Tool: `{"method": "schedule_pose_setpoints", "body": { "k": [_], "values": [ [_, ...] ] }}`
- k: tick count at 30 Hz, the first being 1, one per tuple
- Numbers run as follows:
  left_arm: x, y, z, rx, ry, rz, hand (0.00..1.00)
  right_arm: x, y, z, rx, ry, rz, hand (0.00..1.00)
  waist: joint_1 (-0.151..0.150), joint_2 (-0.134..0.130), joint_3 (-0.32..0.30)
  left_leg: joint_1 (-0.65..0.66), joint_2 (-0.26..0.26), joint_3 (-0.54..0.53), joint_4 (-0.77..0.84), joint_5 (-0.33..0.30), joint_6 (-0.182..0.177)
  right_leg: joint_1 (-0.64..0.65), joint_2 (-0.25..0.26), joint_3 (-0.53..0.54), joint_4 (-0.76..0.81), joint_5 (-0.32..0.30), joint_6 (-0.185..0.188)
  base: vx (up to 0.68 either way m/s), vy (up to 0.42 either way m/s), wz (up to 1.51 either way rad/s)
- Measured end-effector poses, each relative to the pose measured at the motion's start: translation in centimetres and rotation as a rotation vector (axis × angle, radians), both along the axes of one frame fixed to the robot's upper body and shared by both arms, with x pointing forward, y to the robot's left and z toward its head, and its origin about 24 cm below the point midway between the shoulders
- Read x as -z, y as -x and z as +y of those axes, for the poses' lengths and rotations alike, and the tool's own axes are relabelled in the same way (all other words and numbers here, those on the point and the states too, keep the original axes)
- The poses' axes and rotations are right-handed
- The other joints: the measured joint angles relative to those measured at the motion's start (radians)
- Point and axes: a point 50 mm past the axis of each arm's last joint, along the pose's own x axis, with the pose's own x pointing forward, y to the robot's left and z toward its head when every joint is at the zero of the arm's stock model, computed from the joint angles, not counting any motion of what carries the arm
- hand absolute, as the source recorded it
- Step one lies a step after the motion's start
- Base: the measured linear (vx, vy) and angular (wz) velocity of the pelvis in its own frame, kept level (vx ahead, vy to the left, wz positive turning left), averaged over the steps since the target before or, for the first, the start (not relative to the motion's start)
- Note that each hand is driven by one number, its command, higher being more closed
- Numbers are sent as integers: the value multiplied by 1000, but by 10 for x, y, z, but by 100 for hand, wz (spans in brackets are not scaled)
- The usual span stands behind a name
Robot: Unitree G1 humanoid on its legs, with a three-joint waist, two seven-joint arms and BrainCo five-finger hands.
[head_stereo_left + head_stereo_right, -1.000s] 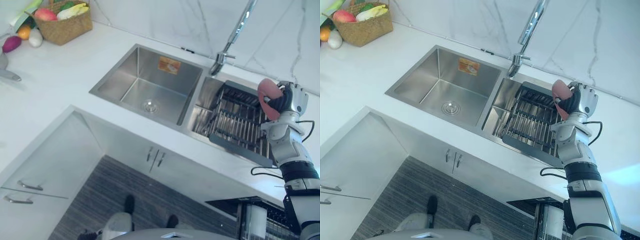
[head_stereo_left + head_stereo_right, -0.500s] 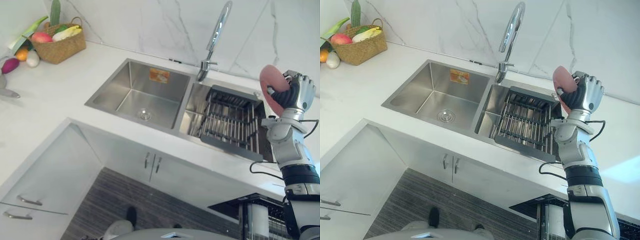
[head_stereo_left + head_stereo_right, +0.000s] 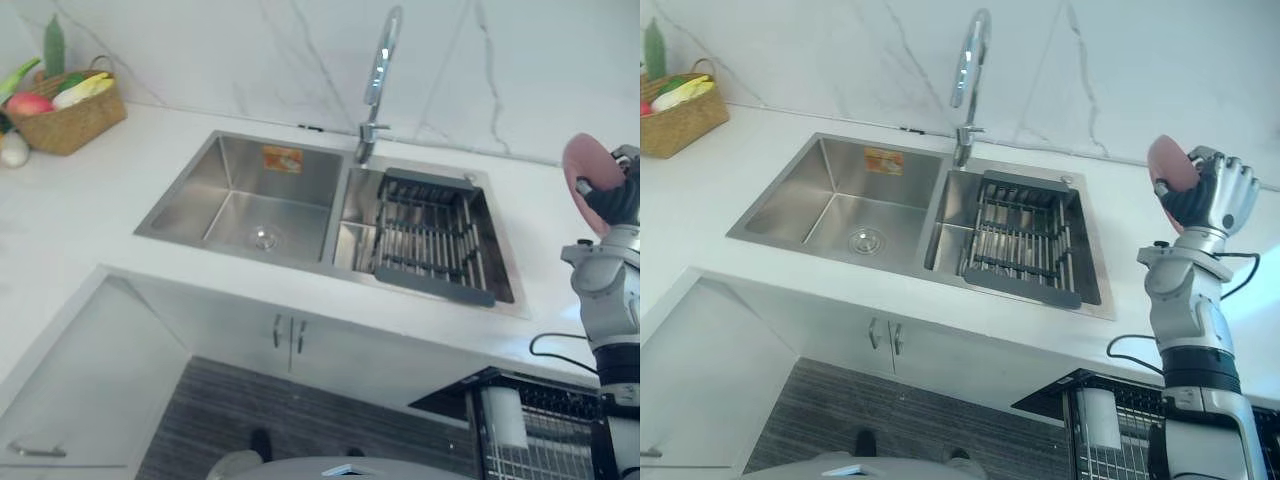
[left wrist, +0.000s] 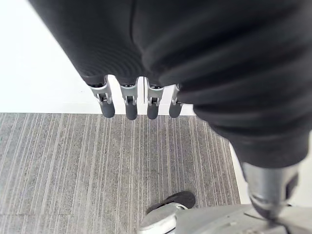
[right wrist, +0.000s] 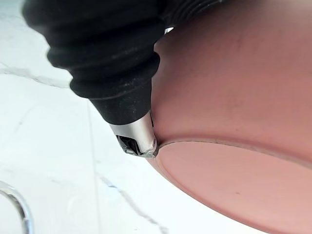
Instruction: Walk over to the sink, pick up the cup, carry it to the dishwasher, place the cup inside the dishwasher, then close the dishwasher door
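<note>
My right hand (image 3: pixel 1215 195) is raised over the white counter to the right of the sink and is shut on a pink cup (image 3: pixel 1168 166), whose round base faces the sink. The right wrist view has the pink cup (image 5: pixel 234 122) pressed against my thumb (image 5: pixel 134 131). The double steel sink (image 3: pixel 300 200) lies at the centre, with a dark dish rack (image 3: pixel 425 235) in its right basin. The open dishwasher (image 3: pixel 1110 425), with a wire rack and a white cup inside, is at the bottom right. My left hand (image 4: pixel 136 100) hangs over the striped floor with straight fingers.
A tall chrome tap (image 3: pixel 378 70) stands behind the sink. A wicker basket of vegetables (image 3: pixel 70 110) sits on the counter at the far left. White cabinet doors (image 3: pixel 285 340) run under the counter, and more closed cabinet fronts are at the lower left.
The camera has swung right, so the sink and basket have shifted left in the picture. My right hand, holding the pink cup, has moved from above the dish rack to beside the sink.
</note>
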Motion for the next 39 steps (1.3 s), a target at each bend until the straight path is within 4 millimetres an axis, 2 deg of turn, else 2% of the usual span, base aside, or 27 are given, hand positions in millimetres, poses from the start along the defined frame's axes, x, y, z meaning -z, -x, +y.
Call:
{"method": "schedule_pose_setpoints", "body": {
  "k": [9, 13, 15, 18, 20, 21, 22, 24, 25, 27, 29, 31, 32, 34, 35, 36, 37, 39],
  "values": [
    [1, 11, 5, 29, -3, 75, 0, 10, 37, -31, 95, 28, 30, 100, -74, -15, -25, 44, -2, 178, 7, -51, -2, -60, 2, 178, -19, 27, 2, 12, 40, -64],
    [1, 15, 8, 26, -4, 101, 0, 19, 47, -33, 106, 37, 68, 100, -84, -27, -31, 76, 2, 277, 8, -79, -12, -84, -5, 192, -20, 37, -8, -5, 24, -80],
    [0, 16, 11, 24, -11, 112, 0, 16, 49, -31, 100, 68, 63, 100, -88, -32, -30, 73, 7, 334, 29, -100, -15, -110, -20, 153, -20, 47, -22, -2, 24, -99],
    [-1, 14, 18, 15, -29, 120, 0, 21, 52, -31, 103, 85, 85, 100, -90, -44, -25, 58, 38, 390, 128, -164, -17, -123, -42, 53, -17, 69, -90, 18, 1, -78],
    [-2, 7, 22, -28, -32, 98, 0, 24, 55, -32, 112, 87, 89, 100, -98, -36, -25, 12, 93, 385, 251, -230, -16, -140, -44, -44, 23, 29, -175, 22, -31, -43],
    [-2, 1, 24, -44, -36, 84, 0, 25, 55, -32, 117, 83, 86, 100, -102, -28, -20, -23, 132, 382, 326, -271, -22, -146, -40, -86, 52, 2, -203, -9, -28, -22],
    [-3, -2, 25, -47, -37, 77, 0, 26, 55, -33, 123, 78, 85, 100, -104, -27, -18, -49, 158, 377, 384, -305, -27, -150, -35, -96, 57, 2, -196, -9, -16, -9],
    [-3, -5, 27, -51, -46, 70, 0, 36, 56, -32, 135, 43, 94, 100, -103, -21, -14, -88, 217, 353, 505, -370, -39, -144, -14, -110, 49, 26, -154, 10, -1, 2],
    [-3, -5, 28, -60, -46, 67, 0, 38, 56, -31, 137, 34, 93, 100, -101, -17, -11, -90, 225, 353, 523, -379, -39, -140, -12, -110, 48, 37, -141, 12, 15, -8],
    [-3, -8, 27, -138, -47, 46, 0, 52, 55, -26, 141, -14, 91, 100, -80, -11, -1, -113, 263, 360, 589, -419, -51, -132, 6, -109, 14, 107, -98, 12, 22, -17],
    [-3, -9, 26, -184, -44, 34, 0, 52, 49, -22, 126, -16, 88, 100, -76, -10, 10, -123, 269, 369, 596, -423, -54, -133, 15, -106, -14, 134, -82, 30, -18, -25],
    [-2, -8, 23, -221, -37, 30, 0, 47, 39, -17, 100, -20, 68, 100, -63, -2, 26, -125, 262, 344, 610, -422, -54, -134, 29, -91, -51, 174, -61, 39, -50, -56],
    [-1, -9, 18, -250, -20, 23, 0, 44, 29, -12, 79, -24, 58, 100, -51, 4, 35, -126, 243, 267, 610, -423, -54, -138, 40, -58, -68, 191, -48, 59, -82, -88],
    [1, -13, 9, -293, 9, 2, 0, 40, 17, -1, 31, -16, 55, 100, -33, 11, 55, -126, 205, 125, 608, -428, -48, -144, 52, 2, -79, 203, -49, 32, -69, -101],
    [2, -13, 4, -323, 28, -9, 0, 39, 6, 9, -15, -7, 62, 100, -11, 10, 67, -134, 177, 27, 603, -455, -38, -166, 64, 62, -84, 204, -50, -48, 15, -105],
    [3, -14, 0, -341, 42, -16, 0, 36, 0, 14, -35, -3, 58, 100, 0, 23, 70, -135, 166, -21, 594, -482, -46, -181, 73, 92, -84, 208, -56, -69, 77, -148],
    [3, -18, -5, -363, 58, -34, 0, 38, -9, 22, -64, -9, 69, 100, 19, 32, 87, -120, 161, -18, 592, -504, -59, -200, 89, 131, -84, 219, -71, -51, 91, -120],
    [3, -21, -4, -378, 63, -53, 0, 45, -11, 24, -76, -12, 114, 100, 22, 33, 105, -116, 153, 11, 591, -506, -53, -211, 86, 133, -84, 225, -88, -28, 56, -65]
  ]
}}
